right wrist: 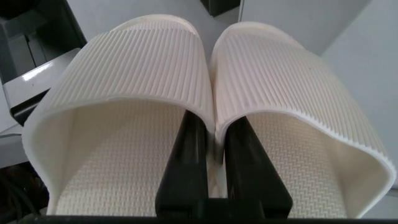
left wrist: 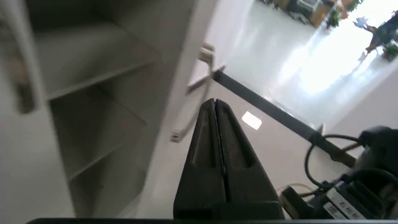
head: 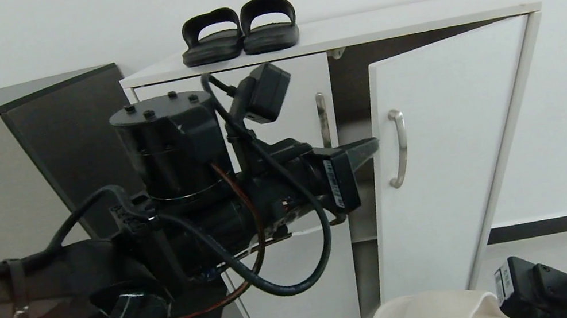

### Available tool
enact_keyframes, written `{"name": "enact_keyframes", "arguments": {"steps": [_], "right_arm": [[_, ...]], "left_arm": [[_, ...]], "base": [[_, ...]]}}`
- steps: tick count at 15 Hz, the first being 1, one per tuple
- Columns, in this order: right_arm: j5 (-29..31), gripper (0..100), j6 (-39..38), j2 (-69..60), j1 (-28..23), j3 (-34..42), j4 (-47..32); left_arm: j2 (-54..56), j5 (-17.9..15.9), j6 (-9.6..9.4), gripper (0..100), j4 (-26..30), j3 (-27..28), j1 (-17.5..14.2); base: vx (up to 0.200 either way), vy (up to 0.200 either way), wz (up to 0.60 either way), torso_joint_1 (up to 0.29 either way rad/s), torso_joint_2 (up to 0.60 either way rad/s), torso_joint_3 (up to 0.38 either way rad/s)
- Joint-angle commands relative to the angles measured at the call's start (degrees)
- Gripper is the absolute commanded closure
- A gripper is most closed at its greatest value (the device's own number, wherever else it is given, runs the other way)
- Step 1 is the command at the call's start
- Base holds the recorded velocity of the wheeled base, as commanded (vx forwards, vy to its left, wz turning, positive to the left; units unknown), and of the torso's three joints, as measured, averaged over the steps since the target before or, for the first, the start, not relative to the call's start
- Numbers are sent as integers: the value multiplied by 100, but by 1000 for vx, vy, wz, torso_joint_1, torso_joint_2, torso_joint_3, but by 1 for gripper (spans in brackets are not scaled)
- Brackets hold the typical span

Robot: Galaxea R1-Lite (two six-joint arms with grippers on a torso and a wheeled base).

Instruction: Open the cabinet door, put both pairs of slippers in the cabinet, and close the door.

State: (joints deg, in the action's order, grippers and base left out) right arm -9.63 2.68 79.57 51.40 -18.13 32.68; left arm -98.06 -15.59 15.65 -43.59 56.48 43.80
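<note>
Closest in, the right pincer (right wrist: 214, 134) is clamped on the cream slippers (right wrist: 149, 81): one finger sits inside each slipper, and the two adjoining straps are pinched together between them. Seen from the head view, this pair hangs low, just in front of the foot of the white cabinet (head: 411, 23). Beyond it, the left pincer (head: 369, 147) has its jaws pressed flat together with nothing held, its tip at the gap between the two doors. The right door (head: 453, 164) stands swung outward, its curved handle (head: 401, 147) just beside the pincer tip; the left door (head: 310, 311) lies shut. Shelves (left wrist: 93, 56) show inside the opening. Farthest back, the black slippers (head: 237, 30) rest side by side on the cabinet's top. A grey cabinet (head: 69, 132) stands beside the white one, on its left
</note>
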Motion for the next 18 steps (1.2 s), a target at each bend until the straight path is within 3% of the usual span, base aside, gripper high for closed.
{"name": "enact_keyframes", "arguments": {"steps": [1, 8, 10, 12, 16, 18], "right_arm": [[-4, 100, 4, 6, 2, 2, 1], [5, 100, 13, -3, 11, 2, -8], [5, 100, 145, -3, 11, 20, -16], [5, 100, 171, 6, 55, 73, -16], [5, 100, 162, 41, 125, 73, -25], [5, 100, 162, 41, 178, 134, -25]], "left_arm": [[85, 12, 17, 100, -97, -146, -258], [-1154, 241, 17, 100, -70, 1366, -416], [-1470, 285, 96, 100, -70, 1814, -407], [-1585, 302, 245, 100, -35, 2043, -372], [-1646, 302, 254, 100, 9, 2113, -372], [-1611, 390, 289, 100, -18, 2078, -346]], "base": [[0, 0, 0, 0, 0, 0], [0, 0, 0, 0, 0, 0], [0, 0, 0, 0, 0, 0], [0, 0, 0, 0, 0, 0], [0, 0, 0, 0, 0, 0], [-200, 0, 0, 2, 2, 0]]}}
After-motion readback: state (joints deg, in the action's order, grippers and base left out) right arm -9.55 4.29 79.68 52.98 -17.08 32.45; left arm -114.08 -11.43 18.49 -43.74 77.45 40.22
